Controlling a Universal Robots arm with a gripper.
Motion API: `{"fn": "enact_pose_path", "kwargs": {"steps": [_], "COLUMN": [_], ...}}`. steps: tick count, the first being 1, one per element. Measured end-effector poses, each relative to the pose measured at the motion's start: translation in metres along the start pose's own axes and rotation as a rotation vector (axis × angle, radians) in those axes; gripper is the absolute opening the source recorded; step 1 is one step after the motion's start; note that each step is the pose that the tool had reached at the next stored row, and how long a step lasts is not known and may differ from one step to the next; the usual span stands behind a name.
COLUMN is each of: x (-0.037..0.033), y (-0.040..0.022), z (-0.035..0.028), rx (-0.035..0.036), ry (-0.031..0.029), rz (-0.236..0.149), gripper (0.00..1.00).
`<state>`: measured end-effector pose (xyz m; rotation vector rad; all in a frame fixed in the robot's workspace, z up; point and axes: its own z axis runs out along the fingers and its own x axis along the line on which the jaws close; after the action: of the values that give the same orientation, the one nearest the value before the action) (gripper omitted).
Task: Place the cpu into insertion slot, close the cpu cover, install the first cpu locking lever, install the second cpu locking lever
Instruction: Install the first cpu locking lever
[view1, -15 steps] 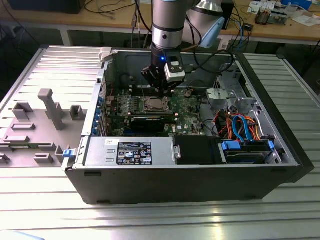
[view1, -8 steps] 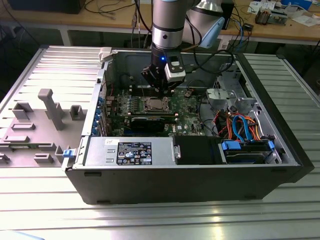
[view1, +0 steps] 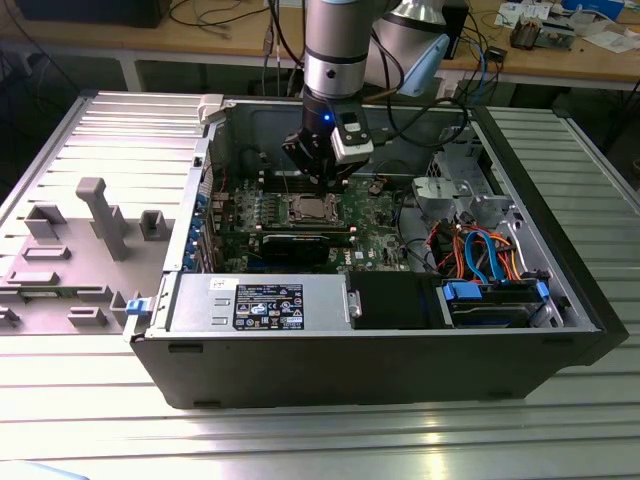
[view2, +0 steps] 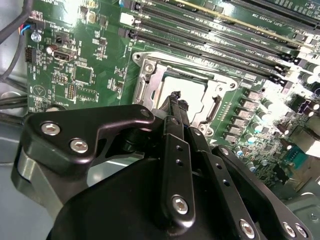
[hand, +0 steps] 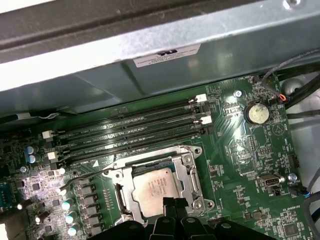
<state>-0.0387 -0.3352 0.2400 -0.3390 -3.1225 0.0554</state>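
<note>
The cpu (hand: 156, 187) lies with its silver-grey top up in the insertion slot (view1: 309, 210) on the green board. The cpu cover (hand: 189, 172) lies flat around it as a silver frame, and the chip shows through its window. My gripper (hand: 175, 202) hangs just above the edge of the socket, shut with nothing between its black fingers (view2: 176, 150). In the second wrist view the gripper (view2: 175, 96) ends over the cpu (view2: 192, 90) and the cpu cover (view2: 146, 75). A thin metal lever rod (hand: 92, 173) juts out beside the socket. In the exterior view the gripper (view1: 326, 183) is low inside the case.
Black memory slots (hand: 130, 132) run along one side of the socket. The grey case wall (hand: 165, 60) rises behind them. A long black card (view1: 300, 243), a power supply (view1: 265, 305) and orange and blue cables (view1: 485, 255) fill the rest of the case.
</note>
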Motion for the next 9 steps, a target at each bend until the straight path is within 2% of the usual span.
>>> {"fn": "enact_pose_path", "kwargs": {"steps": [6, 9], "x": [0.0000, 0.0000], "y": [0.0000, 0.0000], "z": [0.0000, 0.0000], "rx": [-0.0147, -0.0179], "ry": [0.0014, 0.0018], "rz": [-0.047, -0.060], "gripper": [0.11, 0.11]}}
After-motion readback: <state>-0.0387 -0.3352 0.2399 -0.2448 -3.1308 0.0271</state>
